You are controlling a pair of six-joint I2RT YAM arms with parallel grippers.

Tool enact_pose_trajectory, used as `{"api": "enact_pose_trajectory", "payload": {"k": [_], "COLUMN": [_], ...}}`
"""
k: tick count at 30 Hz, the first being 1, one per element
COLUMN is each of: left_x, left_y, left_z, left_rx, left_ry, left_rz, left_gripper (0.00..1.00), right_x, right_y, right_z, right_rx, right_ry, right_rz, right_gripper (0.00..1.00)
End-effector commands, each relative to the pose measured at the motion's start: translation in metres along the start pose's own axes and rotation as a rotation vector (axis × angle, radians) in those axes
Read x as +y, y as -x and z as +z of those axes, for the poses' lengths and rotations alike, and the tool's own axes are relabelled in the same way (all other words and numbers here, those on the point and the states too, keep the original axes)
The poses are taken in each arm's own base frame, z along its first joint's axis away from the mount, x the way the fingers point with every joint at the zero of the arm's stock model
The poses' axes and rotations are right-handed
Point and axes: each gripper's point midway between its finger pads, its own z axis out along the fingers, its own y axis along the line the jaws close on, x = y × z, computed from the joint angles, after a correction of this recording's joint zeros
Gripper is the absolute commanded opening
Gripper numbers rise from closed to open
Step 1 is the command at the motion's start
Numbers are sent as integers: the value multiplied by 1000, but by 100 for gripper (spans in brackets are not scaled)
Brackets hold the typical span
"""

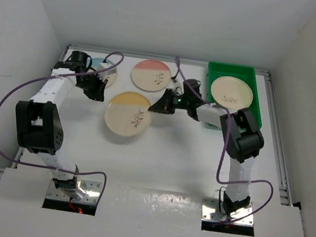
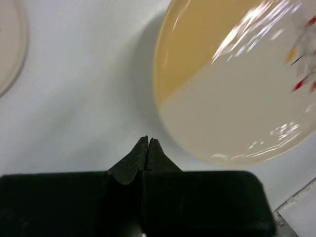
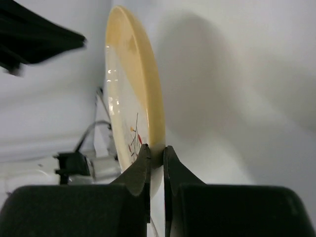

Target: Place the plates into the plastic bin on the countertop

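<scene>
My right gripper [image 3: 156, 152] pinches the yellow plate [image 1: 124, 117] by its rim above the countertop [image 1: 169, 161]. I'd carry it level to the plastic bin [image 1: 257, 88] at far right and lay it on the plate inside [image 1: 231, 91]. The right wrist view shows the rim seated between the jaws, which is hidden from above, though how high the plate sits is unclear; my left gripper [image 2: 148, 144] is pressed together, empty.

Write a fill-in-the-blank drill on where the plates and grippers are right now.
The plastic bin holds exactly ___ plate.
The right gripper pinches the rim of a second plate, whose coloured segment is ___.
The left gripper is ___ and holds nothing.
Missing words: one; yellow; shut.
</scene>
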Motion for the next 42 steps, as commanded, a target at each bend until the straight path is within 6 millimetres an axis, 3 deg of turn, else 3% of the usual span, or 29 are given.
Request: {"api": "enact_pose_trajectory", "payload": {"k": [1,2,3,5,6,8,9,10,11,13,14,18,21,23,24,26,28,30,34,35,36,38,39,40,41,42], "left_x": [26,29,31,39,39,39,38,38,38,42,42,42,42,44,44,44,44,46,48,48,49,47,49,47,41,42], "left_y": [15,13,12,10,10,10,7,7,7,4,4,2,2,-1,-1,-1,-3,-1,-2,-2,1,4,1,5,13,17], "left_z": [-23,-24,-24,-28,-28,-28,-26,-26,-26,-25,-25,-23,-22,-20,-20,-20,-17,-17,-13,-13,-14,-10,-8,-7,-1,3], "left_rx": [-61,-62,-56,-61,-61,-61,-54,-54,-54,-49,-49,-42,-42,-31,-31,-31,-25,-31,-23,-23,-29,-27,-14,-11,-5,2], "left_ry": [82,87,95,111,111,111,106,106,106,107,107,102,102,105,105,105,100,105,98,98,103,94,97,102,96,108], "left_rz": [-37,-44,-45,-72,-72,-72,-77,-77,-77,-89,-89,-93,-93,-98,-98,-98,-112,-107,-123,-123,-118,-117,-123,-105,-77,-59], "left_gripper": [3,3,3,3,3,3,3,3,3,4,4,4,5,5,6,8,10,11,16,17,20,24,27,30,32,34], "right_x": [90,87,79,52,43,-9,-21,-45,-64,-81,-97,-131,-150,-168,-167,-182,-184,-191,-203,-200,-206,-204,-209,-202,-194,-198], "right_y": [88,96,119,134,159,169,172,183,178,174,174,161,161,157,164,157,161,153,138,142,132,128,116,116,117,104], "right_z": [-74,-83,-106,-138,-173,-223,-248,-288,-301,-327,-358,-396,-403,-394,-397,-382,-379,-363,-347,-346,-346,-350,-361,-369,-364,-373], "right_rx": [-263,-292,-384,-479,-615,-758,-852,-976,-1031,-1120,-1202,-1314,-1308,-1255,-1257,-1193,-1168,-1098,-988,-981,-954,-959,-961,-969,-955,-943], "right_ry": [215,207,172,101,43,-53,-94,-143,-191,-225,-264,-346,-415,-463,-466,-495,-508,-560,-701,-710,-757,-804,-907,-954,-991,-1095], "right_rz": [-131,-107,-94,-36,-15,114,143,217,268,336,366,436,456,485,474,500,489,499,522,508,533,524,540,507,466,469], "right_gripper": [0,0,0,0,0,0,0,0,0,0,0,0,0,0,0,0,0,1,20,24,30,42,48,57,59,61]}}
